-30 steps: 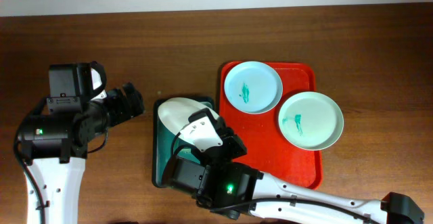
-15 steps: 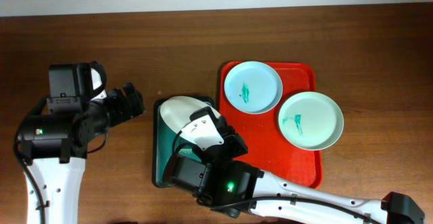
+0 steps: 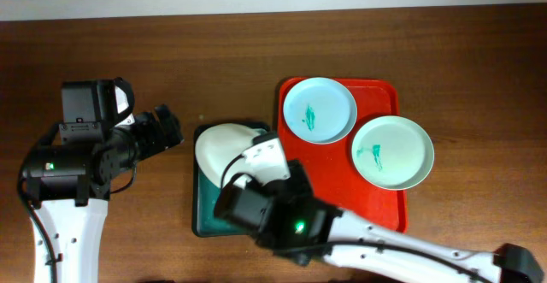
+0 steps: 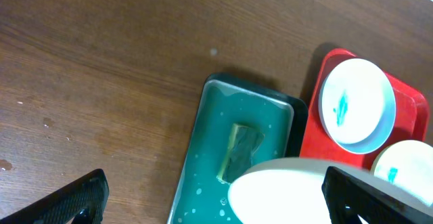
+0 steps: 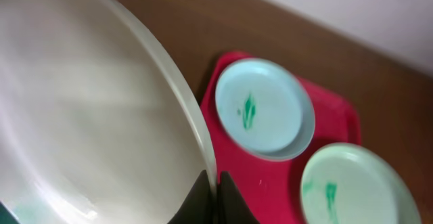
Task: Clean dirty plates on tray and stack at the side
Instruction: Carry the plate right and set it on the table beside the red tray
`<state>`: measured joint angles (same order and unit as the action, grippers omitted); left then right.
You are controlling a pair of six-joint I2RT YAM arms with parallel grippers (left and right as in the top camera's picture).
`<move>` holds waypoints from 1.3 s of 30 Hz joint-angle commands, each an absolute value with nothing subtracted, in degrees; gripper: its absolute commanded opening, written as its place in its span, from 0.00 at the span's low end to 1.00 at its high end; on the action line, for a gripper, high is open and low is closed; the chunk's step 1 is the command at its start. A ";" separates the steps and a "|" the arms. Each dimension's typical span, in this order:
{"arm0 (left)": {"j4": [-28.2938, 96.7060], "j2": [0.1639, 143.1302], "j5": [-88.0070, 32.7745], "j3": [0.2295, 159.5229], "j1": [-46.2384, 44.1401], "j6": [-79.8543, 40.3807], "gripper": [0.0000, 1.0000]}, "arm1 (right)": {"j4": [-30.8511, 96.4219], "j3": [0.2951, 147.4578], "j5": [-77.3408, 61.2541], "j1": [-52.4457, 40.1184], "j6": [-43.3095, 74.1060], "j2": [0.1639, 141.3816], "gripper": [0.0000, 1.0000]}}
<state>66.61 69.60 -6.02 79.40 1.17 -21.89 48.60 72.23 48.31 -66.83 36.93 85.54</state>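
The right arm stretches leftward past the large red rectangular plastic tray. Its right tool is clenched on the rim of a round pale white plate, just left of that tray. The left tool, further left, is spread wide. A pale blue round plate and a mint round plate, both with teal smears, lie on the tray.

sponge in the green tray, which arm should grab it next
Likely left: the left fingers are open and empty beside the green tray, the sponge in their wrist view. The right fingers grip a plate by its rim.
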 commanded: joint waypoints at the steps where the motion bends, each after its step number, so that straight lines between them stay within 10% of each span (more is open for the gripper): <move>1: 66.54 69.30 -6.04 79.81 1.45 -20.97 0.99 | 51.33 73.87 35.57 -57.21 41.23 77.76 0.04; 9: 66.54 69.30 -6.07 79.81 1.45 -20.97 0.99 | 65.65 73.84 4.23 -2.96 26.15 62.00 0.04; 17: 66.54 69.30 -6.07 79.81 1.45 -20.95 0.99 | 66.85 73.82 -6.48 35.24 16.71 79.07 0.04; 36: 66.54 69.30 -6.04 79.81 1.45 -20.97 0.99 | 50.65 68.82 -7.01 46.35 16.51 103.26 0.06; 39: 66.54 69.30 -6.07 79.81 1.45 -20.97 0.99 | 52.49 68.03 -10.39 43.88 16.36 101.97 0.39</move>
